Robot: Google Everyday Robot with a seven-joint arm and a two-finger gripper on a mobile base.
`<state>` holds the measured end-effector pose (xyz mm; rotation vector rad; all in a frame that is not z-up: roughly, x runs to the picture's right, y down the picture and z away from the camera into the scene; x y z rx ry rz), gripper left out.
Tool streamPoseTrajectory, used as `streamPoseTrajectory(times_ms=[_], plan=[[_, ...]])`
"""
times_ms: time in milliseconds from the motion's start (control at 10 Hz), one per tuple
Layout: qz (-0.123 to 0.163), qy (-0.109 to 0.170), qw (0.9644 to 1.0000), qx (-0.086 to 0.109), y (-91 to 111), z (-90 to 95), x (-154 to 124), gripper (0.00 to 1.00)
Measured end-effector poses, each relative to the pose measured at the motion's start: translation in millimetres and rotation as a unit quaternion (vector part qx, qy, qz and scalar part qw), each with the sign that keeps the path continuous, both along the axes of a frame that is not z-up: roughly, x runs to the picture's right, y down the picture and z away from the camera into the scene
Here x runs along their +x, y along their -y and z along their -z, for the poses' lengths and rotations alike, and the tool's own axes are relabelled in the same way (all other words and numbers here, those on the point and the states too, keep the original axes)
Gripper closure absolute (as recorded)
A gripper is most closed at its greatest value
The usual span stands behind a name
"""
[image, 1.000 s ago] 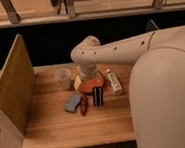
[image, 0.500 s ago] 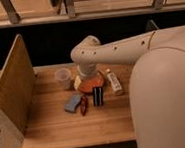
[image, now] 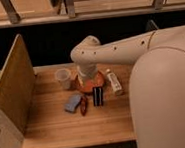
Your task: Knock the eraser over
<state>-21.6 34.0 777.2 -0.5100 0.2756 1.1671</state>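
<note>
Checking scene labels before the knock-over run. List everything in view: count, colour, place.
eraser: 1, black with pale stripes, mid-table, looks upright
pad: 1, blue-grey, flat, left of the eraser
small item: 1, reddish-brown, between pad and eraser, kind unclear
cup: 1, clear, back left of the table
dish: 1, orange, behind the eraser
tube: 1, white, right of the dish
table: 1, light wood
side panel: 1, wood, table's left edge
robot body: 1, white, right foreground
arm: 1, white, reaching in from the right
gripper: 1, at the arm's end, low over the dish, behind the eraser
</note>
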Motion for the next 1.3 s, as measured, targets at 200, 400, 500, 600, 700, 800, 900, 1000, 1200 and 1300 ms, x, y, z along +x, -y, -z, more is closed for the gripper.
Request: streamPoseTrajectory(times_ms=[200, 400, 500, 600, 700, 800, 900, 1000, 1200, 1300], plan=[[0.023, 0.016, 0.9988, -0.041, -26.3, -1.8, -15.1, 0.91], [0.057, 0.033, 0.9935, -0.092, -57.6, 2.3, -32.0, 1.00], [0.064, 0.035, 0.9922, -0.101, -62.6, 3.7, -33.6, 1.00], [0.064, 0.034, 0.9922, -0.101, -62.4, 4.0, -33.1, 1.00], [0.063, 0.034, 0.9922, -0.102, -62.5, 4.0, -32.1, 1.00], [0.064, 0.034, 0.9920, -0.103, -63.4, 3.8, -33.0, 1.00], [0.062, 0.032, 0.9914, -0.110, -68.1, 2.1, -32.2, 1.00], [0.054, 0.026, 0.9891, -0.135, -82.7, -4.5, -25.6, 1.00], [0.039, 0.015, 0.9848, -0.169, -99.4, -15.8, -15.4, 1.00], [0.033, 0.008, 0.9829, -0.181, -103.5, -21.3, -9.4, 1.00]])
